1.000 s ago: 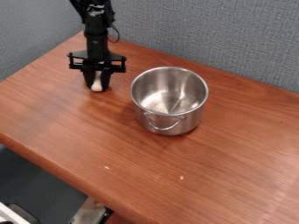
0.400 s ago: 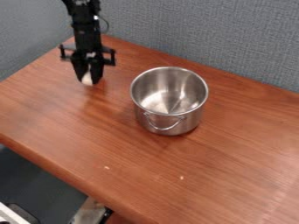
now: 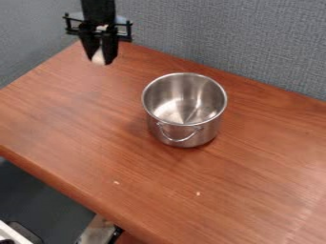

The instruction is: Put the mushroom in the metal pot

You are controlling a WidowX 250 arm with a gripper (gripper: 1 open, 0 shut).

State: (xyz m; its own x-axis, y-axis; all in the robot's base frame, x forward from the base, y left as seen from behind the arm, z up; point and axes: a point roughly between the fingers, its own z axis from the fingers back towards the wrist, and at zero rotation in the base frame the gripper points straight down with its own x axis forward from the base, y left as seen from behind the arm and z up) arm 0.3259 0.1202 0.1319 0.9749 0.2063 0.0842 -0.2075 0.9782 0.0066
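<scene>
the gripper (image 3: 98, 54) hangs at the upper left of the camera view, pointing straight down, its dark fingers (image 3: 90, 48) drawn close together and clamped on the mushroom (image 3: 97, 55). only a small cream-white part of the mushroom shows between and just below the fingertips; the cap cannot be made out at this size. the mushroom is held clear of the table (image 3: 102, 124), above its far left corner area, with the grey textured wall (image 3: 230, 38) behind it. the metal pot (image 3: 185, 109) stands upright on the table near the centre of the view, to the right of and nearer the camera than the gripper, well apart from it. the pot is shiny silver steel, round, with straight sides and a rolled rim; its interior is visible and holds only reflections. a small loop handle (image 3: 186, 139) sits on the side of the pot that faces the camera. the table is reddish-brown wood with a rounded front edge, and a few pale specks mark its near surface. below the table edge, at the lower left, a dark floor area and a pale object are visible but too indistinct to identify.
</scene>
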